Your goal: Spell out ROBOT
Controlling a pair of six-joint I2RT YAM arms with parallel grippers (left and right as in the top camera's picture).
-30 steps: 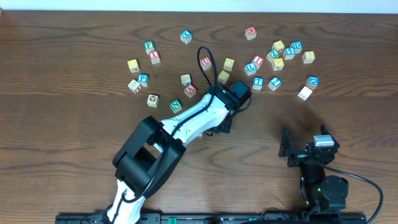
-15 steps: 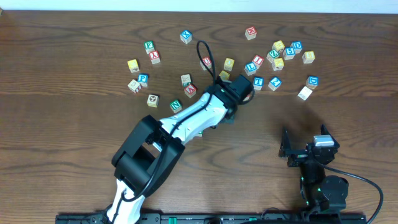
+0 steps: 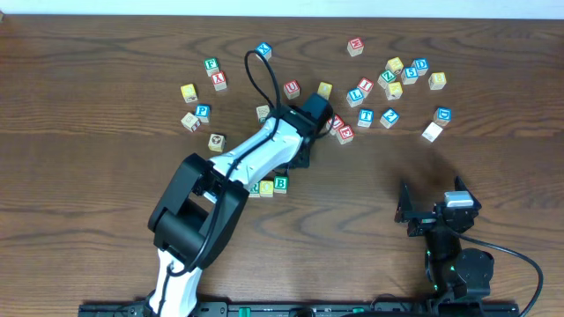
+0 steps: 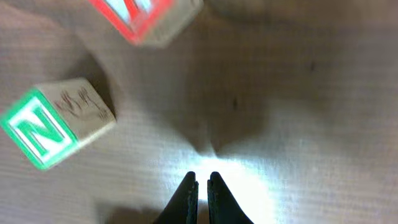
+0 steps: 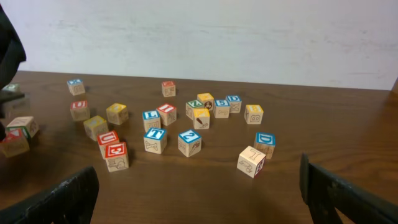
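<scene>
Near the table's middle stands a short row of cubes: a green B cube [image 3: 280,183], a yellow-faced cube [image 3: 267,187] left of it, and a third cube [image 3: 255,188] half hidden under my left arm. The blue T cube [image 3: 365,116] [image 5: 155,138] sits in the loose group at the back right. My left gripper [image 3: 300,158] [image 4: 202,181] is shut and empty, just above bare wood. A green N cube [image 4: 43,127] and a red-lettered cube [image 4: 146,18] lie ahead of it. My right gripper [image 3: 432,210] [image 5: 199,199] rests open and empty at the front right.
Loose cubes are scattered along the back: a left group round a yellow cube [image 3: 189,92], and a right group with red cubes [image 3: 345,134] and a pale cube [image 3: 432,131]. A yellow cube [image 3: 325,90] sits near the left wrist. A wall [image 5: 205,37] backs the table.
My left arm has swung left and toward the back, uncovering the row of cubes in front of it. Its jaws stayed shut. The right arm has not moved.
</scene>
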